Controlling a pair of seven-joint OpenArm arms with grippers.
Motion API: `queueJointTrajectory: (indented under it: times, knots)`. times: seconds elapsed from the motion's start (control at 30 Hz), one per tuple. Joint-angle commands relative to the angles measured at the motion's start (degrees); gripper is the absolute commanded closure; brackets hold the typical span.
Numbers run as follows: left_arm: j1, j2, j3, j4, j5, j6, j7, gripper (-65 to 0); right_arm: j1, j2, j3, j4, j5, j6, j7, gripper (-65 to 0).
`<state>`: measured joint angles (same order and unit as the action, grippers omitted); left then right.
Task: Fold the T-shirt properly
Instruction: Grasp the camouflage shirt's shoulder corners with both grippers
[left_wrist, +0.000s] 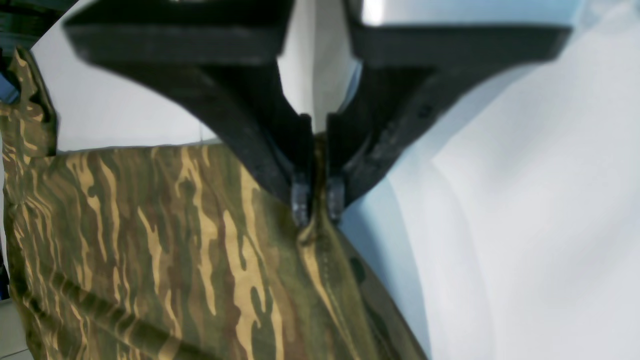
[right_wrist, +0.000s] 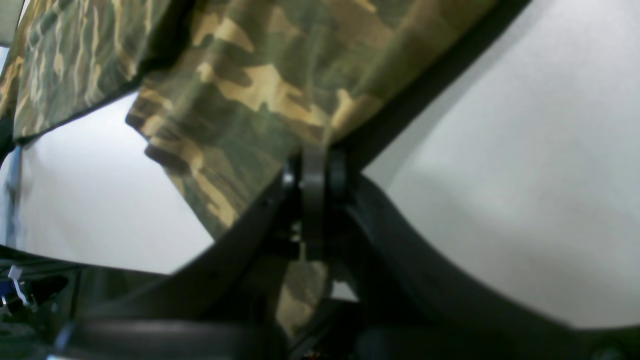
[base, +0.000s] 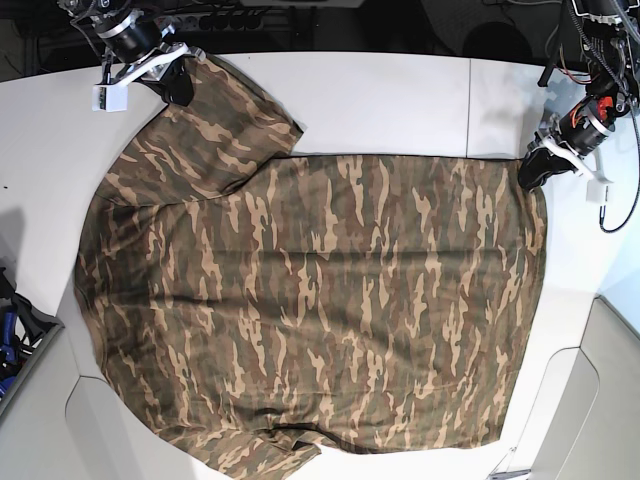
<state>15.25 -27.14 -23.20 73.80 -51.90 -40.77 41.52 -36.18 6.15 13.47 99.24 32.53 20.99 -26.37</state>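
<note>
The camouflage T-shirt lies spread flat on the white table, collar hidden. My left gripper is at the shirt's far right corner. In the left wrist view it is shut on a pinched fold of the T-shirt's edge. My right gripper is at the far left, on the sleeve. In the right wrist view it is shut on the sleeve of the T-shirt, which is lifted off the table there.
Cables and dark equipment run along the table's far edge. A blue and black object sits at the left edge. A separate white panel adjoins the table at the near right, past the shirt's edge.
</note>
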Motion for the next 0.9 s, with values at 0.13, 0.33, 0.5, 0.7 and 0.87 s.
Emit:
queueJointTrajectory:
  times: [0.13,0.33,0.5,0.7,0.87]
  knots:
    - [0.2,-0.7,0.0,0.2,1.5,0.8,1.1,0.0,-0.3,0.2,0.1,0.6,-0.2,0.0,0.5,0.0]
    - [0.2,-0.7,0.0,0.2,0.6,0.8,1.2,0.0,-0.3,0.2,0.1,0.6,-0.2,0.0,0.4,0.0]
    - [0.2,-0.7,-0.8,1.0,0.2,0.8,1.2,0.0,-0.4,0.2,0.9,0.7,-0.2,1.6,0.2,0.0]
    - [0.3,-1.5,-1.2,1.4,-1.7,0.8,1.7,0.0,-0.4,0.2,3.1,0.7,1.4,4.4,-1.3,0.0]
    - [0.6,-1.6,-1.2,1.8,-6.8,0.8,6.1,0.0,-0.4,0.2,4.8,0.7,4.1,5.0,-4.4,0.0]
